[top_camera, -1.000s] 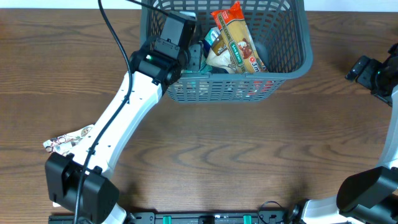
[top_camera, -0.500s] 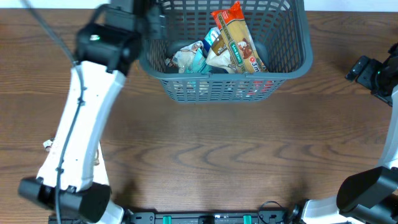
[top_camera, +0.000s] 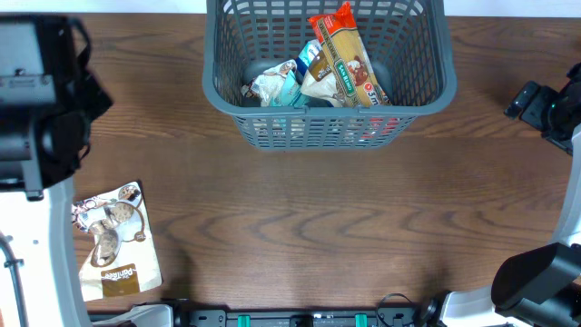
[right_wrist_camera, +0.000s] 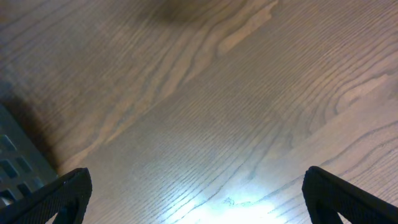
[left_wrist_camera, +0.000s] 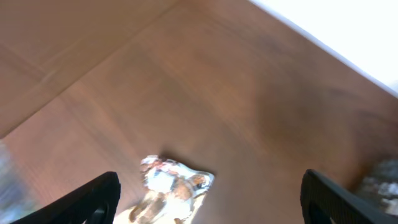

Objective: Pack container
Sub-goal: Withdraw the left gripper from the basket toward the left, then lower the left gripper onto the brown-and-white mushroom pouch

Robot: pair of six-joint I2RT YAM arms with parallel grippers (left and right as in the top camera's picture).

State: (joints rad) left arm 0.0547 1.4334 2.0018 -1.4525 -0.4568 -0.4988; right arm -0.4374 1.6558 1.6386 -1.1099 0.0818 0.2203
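Observation:
The container (top_camera: 214, 86), a dark grey-blue slotted basket, stands at the table's far middle. It holds an orange pasta packet (top_camera: 345, 59) and a white and teal packet (top_camera: 277, 84). A cookie packet (top_camera: 113, 241) lies flat on the table at the front left. It also shows blurred in the left wrist view (left_wrist_camera: 177, 183). My left gripper (left_wrist_camera: 208, 190) is open and empty, high above that packet. My left arm (top_camera: 36, 91) looms at the far left. My right gripper (right_wrist_camera: 199, 186) is open and empty above bare table, right of the basket.
My right arm (top_camera: 545, 107) rests at the table's right edge. A corner of the basket (right_wrist_camera: 12, 162) shows at the left of the right wrist view. Bare wood lies between the basket and the front edge.
My left arm has swung from the basket's left rim to the far left and risen toward the camera. The cookie packet it covered is now in plain view. The right arm has not moved.

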